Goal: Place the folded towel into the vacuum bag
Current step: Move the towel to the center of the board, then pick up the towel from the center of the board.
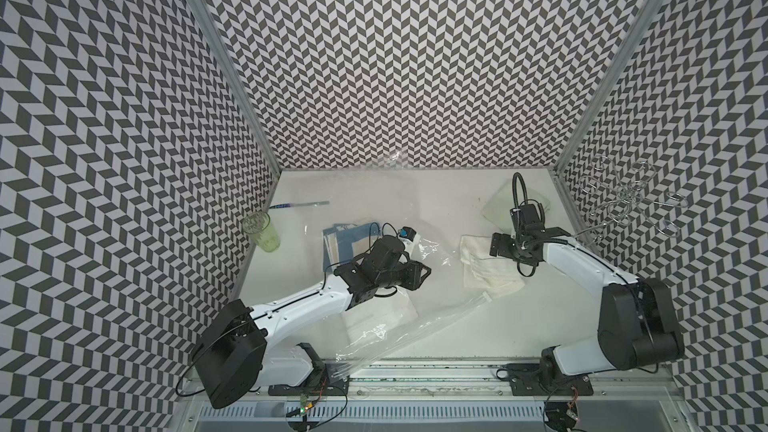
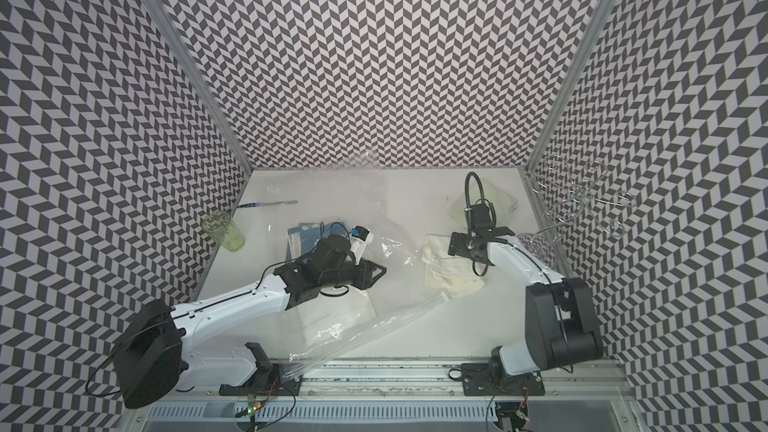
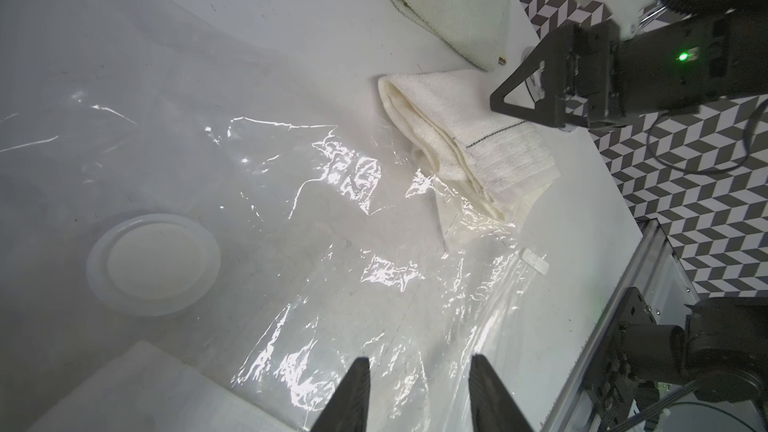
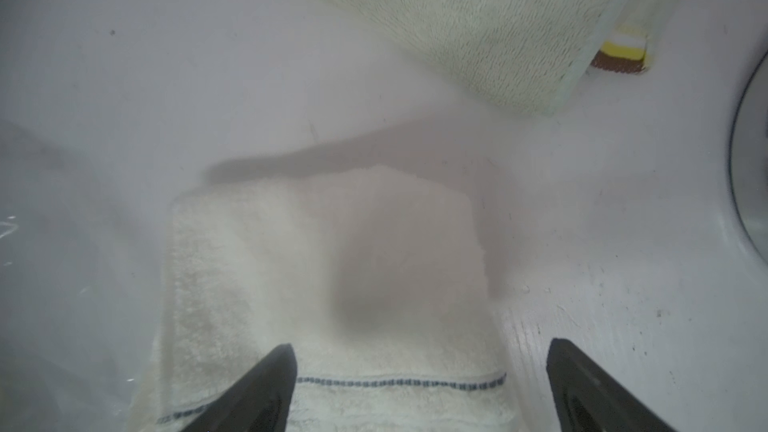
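Hovering over the folded towel (image 1: 488, 272), the right gripper (image 4: 422, 344) has its jaws spread wide and grips nothing. The white towel lies flat on the table (image 1: 540, 326) on the right arm's side, just in front of a pale green towel (image 1: 496, 203).

The vacuum bag (image 1: 395, 338), a clear crinkled sheet, sprawls across the middle of the table from the back wall to the front rail. Its round white valve cap (image 3: 153, 263) faces up and a small white slider clip (image 3: 534, 271) sits at its edge near the towel.

In the left wrist view the bag's film covers one end of the folded towel. Whether that end is inside the bag or merely under it cannot be told. The rest of the towel lies outside, uncovered.

A flat white sheet (image 1: 382, 317) shows through the film near the left arm, and again it is unclear whether it is inside the bag or beneath it.

The left gripper (image 3: 419, 359) hangs over the bag with its jaws partly apart and nothing visibly pinched between them.

A see-through green cup (image 1: 262, 234) stands upright by the left wall. A blue-and-white folded cloth (image 1: 343, 243) lies beside the left arm, and a wire rack (image 1: 623, 201) stands against the right wall.
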### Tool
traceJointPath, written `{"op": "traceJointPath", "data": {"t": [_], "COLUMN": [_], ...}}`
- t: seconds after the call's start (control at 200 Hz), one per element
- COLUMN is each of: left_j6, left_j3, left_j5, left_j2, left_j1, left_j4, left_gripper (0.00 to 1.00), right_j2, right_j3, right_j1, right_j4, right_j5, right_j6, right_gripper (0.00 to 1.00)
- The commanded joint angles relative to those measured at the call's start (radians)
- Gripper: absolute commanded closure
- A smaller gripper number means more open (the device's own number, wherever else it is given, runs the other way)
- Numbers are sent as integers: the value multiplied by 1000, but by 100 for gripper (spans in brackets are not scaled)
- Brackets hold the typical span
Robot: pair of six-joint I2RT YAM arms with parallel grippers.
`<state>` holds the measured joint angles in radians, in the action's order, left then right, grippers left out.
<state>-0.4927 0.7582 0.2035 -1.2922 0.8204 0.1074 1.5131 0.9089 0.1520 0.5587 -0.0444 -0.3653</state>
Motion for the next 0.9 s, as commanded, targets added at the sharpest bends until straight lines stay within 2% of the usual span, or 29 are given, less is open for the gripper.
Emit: {"op": "traceJointPath", "data": {"t": [0.0, 0.11, 0.195, 0.23, 0.356, 0.421, 0.606, 0.701, 0.791, 0.851, 0.891], "left_j6": [26, 25, 22, 20, 21, 26, 28, 26, 28, 27, 28], "left_j3": [31, 24, 22, 22, 20, 22, 31, 36, 36, 39, 44], "left_j5": [11, 7, 7, 7, 2, -4, -30, -33, -39, -39, -45], "left_j2": [7, 14, 16, 18, 26, 28, 59, 99, 137, 161, 178], "left_j1": [5, 5, 5, 5, 6, 5, -14, -37, -65, -90, -110], "left_j4": [14, 16, 15, 14, 17, 23, 37, 40, 47, 58, 70], "left_gripper": [58, 58, 58, 58, 58, 58, 58, 58, 58, 58, 58], "right_j2": [74, 106, 138, 142, 82, 4, -184, -239, -259, -260, -262], "right_j3": [-33, -84, -106, -110, -94, -57, 131, 226, 301, 326, 319], "right_j1": [-22, -22, -22, -22, -18, 4, 139, 223, 334, 412, 455], "right_j4": [-73, -144, -170, -176, -166, -132, 44, 133, 196, 198, 167], "right_j5": [97, 213, 244, 253, 225, 161, -112, -175, -126, -15, 103], "right_j6": [29, 13, 10, 12, 8, 5, -1, -3, -22, -53, -91], "right_gripper": [5, 7, 18, 26, 68, 81, 95, 99, 100, 100, 100]}}
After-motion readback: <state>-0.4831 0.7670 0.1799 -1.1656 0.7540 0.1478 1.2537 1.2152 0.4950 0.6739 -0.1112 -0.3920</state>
